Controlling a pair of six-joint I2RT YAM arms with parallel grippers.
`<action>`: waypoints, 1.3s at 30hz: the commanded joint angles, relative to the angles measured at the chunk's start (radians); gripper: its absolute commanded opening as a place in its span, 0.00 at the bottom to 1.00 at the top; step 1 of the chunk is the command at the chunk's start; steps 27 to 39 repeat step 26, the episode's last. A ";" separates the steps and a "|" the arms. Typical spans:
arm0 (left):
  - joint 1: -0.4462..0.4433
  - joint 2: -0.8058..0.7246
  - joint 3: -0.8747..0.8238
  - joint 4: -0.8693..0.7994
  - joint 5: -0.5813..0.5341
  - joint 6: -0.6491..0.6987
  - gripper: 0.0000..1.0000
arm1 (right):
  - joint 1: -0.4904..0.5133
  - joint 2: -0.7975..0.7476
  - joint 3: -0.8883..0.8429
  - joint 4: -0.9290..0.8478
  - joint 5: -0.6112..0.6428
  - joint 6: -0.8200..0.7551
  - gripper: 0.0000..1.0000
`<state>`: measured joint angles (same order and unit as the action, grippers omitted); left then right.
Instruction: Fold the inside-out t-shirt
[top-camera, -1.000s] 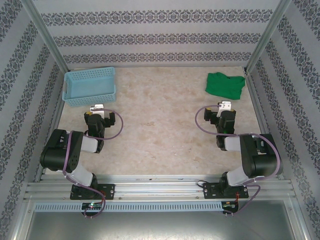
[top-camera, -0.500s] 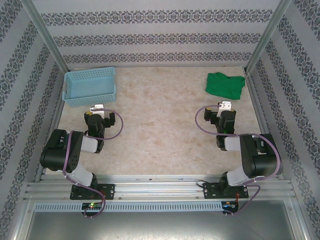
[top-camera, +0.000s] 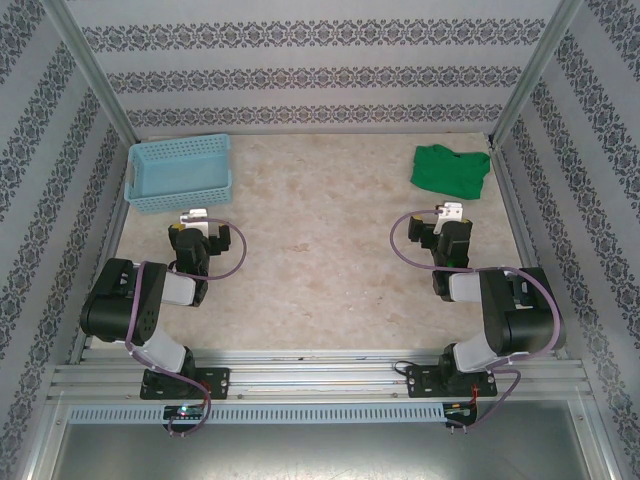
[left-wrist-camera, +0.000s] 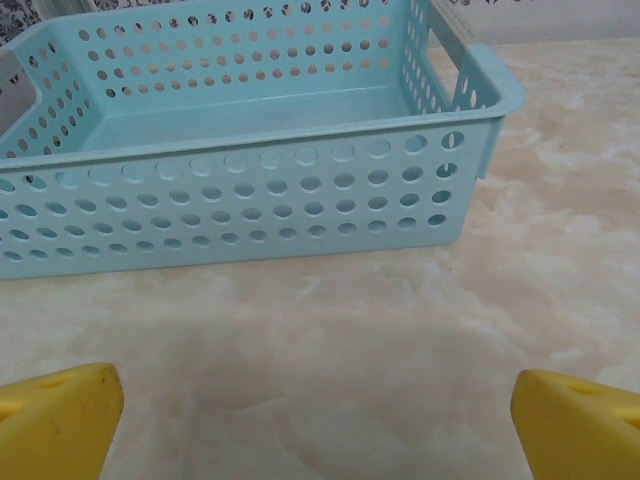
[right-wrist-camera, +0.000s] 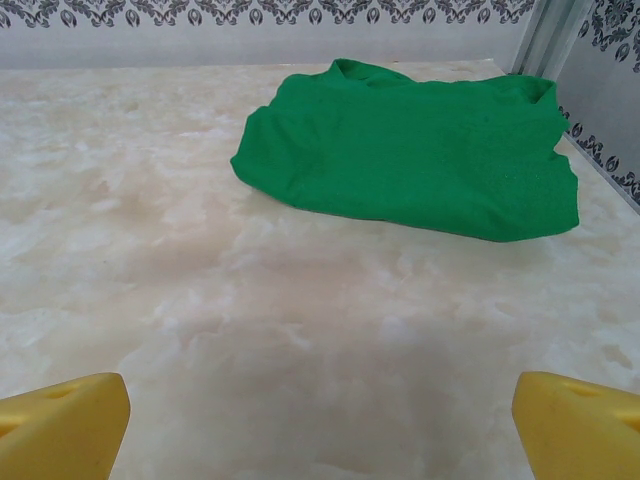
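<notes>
The inside-out t-shirt (top-camera: 451, 170) lies bunched in a loose green heap at the far right of the table, close to the right wall. It shows again in the right wrist view as a rumpled green mound (right-wrist-camera: 420, 150). My right gripper (top-camera: 452, 213) sits a short way in front of it, jaws wide open over bare table, its yellow fingertips (right-wrist-camera: 60, 425) at the bottom corners with nothing between them. On the left side my left gripper (top-camera: 194, 216) is open too, its yellow fingertips (left-wrist-camera: 55, 420) spread over bare table.
A light blue perforated basket (top-camera: 180, 175) stands at the far left, just beyond the left gripper, and it is empty inside (left-wrist-camera: 250, 215). Patterned walls enclose the marbled table (top-camera: 320, 240) on three sides. Metal posts rise at both far corners.
</notes>
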<state>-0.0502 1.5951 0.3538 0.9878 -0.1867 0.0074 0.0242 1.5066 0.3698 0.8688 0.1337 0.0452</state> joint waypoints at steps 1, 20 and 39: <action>0.009 -0.006 -0.006 0.031 0.013 -0.015 1.00 | 0.013 0.001 0.008 0.035 0.012 -0.004 0.98; 0.009 -0.006 -0.006 0.032 0.013 -0.015 1.00 | 0.010 0.003 0.015 0.023 0.007 -0.003 0.98; 0.009 -0.006 -0.006 0.033 0.015 -0.017 1.00 | 0.008 0.002 0.006 0.036 0.002 -0.001 0.98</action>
